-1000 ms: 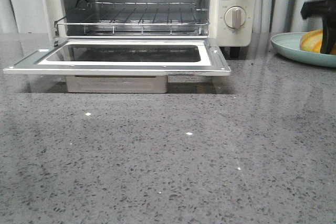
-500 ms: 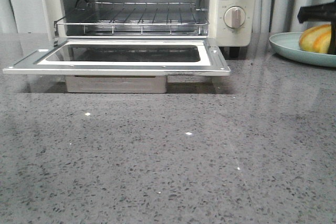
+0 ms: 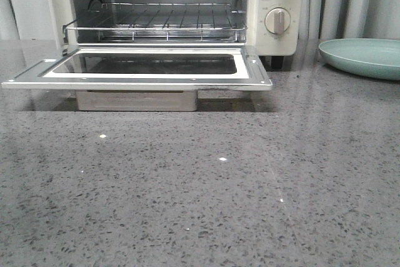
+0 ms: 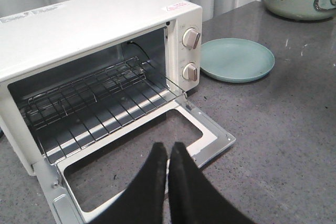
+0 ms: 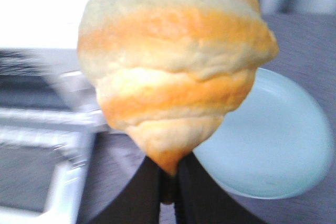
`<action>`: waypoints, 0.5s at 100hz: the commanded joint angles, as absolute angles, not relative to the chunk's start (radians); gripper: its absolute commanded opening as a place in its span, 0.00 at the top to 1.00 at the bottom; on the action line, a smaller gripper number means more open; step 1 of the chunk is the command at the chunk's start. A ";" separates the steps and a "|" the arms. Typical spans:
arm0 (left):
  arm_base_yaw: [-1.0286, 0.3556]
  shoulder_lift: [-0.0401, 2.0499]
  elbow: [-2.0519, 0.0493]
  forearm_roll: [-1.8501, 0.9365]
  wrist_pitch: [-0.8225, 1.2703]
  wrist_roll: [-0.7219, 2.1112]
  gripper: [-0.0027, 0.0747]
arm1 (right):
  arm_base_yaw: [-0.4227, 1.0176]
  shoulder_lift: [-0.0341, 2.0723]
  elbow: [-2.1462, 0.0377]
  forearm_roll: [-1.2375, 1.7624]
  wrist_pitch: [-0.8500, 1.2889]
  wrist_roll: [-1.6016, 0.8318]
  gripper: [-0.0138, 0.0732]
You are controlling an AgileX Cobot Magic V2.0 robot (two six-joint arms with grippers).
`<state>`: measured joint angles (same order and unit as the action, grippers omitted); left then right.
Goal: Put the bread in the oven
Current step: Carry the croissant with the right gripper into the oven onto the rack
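- Lifted clear of the pale teal plate [image 3: 362, 57] since the earlier front views, the golden-orange, yellow-striped croissant-shaped bread [image 5: 173, 72] and the right gripper [image 5: 169, 182] no longer appear in the front view.
- Right gripper: black fingers clamped on the bread's tapered end, held in the air above the plate.
- Cream-white boxy toaster oven [image 4: 100, 30]: glass-window door [image 3: 140, 67] folded down flat, wire rack [image 3: 156, 17] bare.
- Left gripper [image 4: 168, 174]: fingers pressed together, holding nothing, above the open door.
- Grey speckled table [image 3: 206, 186] carries oven and plate.
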<state>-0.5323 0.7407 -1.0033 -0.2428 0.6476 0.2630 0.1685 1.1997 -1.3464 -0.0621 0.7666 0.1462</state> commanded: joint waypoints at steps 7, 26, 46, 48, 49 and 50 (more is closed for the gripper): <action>-0.535 0.738 -1.034 -0.253 0.543 0.261 0.99 | 0.414 1.127 -1.374 -0.056 0.726 0.135 0.92; -0.535 0.738 -1.034 -0.253 0.545 0.261 0.99 | 0.661 1.188 -1.374 -0.073 0.671 0.135 0.92; -0.535 0.738 -1.034 -0.253 0.550 0.261 0.99 | 0.719 1.356 -1.376 -0.204 0.581 0.135 0.92; -0.535 0.738 -1.034 -0.253 0.550 0.261 0.99 | 0.715 1.376 -1.382 -0.219 0.573 0.135 0.92; -0.535 0.738 -1.034 -0.253 0.550 0.261 0.99 | 0.714 1.390 -1.385 -0.226 0.572 0.135 0.92; -0.535 0.738 -1.034 -0.253 0.550 0.261 0.99 | 0.710 1.397 -1.390 -0.228 0.571 0.135 0.92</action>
<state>-0.5323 0.7407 -1.0033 -0.2428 0.6228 0.2630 0.7193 1.3485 -1.3464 -0.1484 0.6754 0.1462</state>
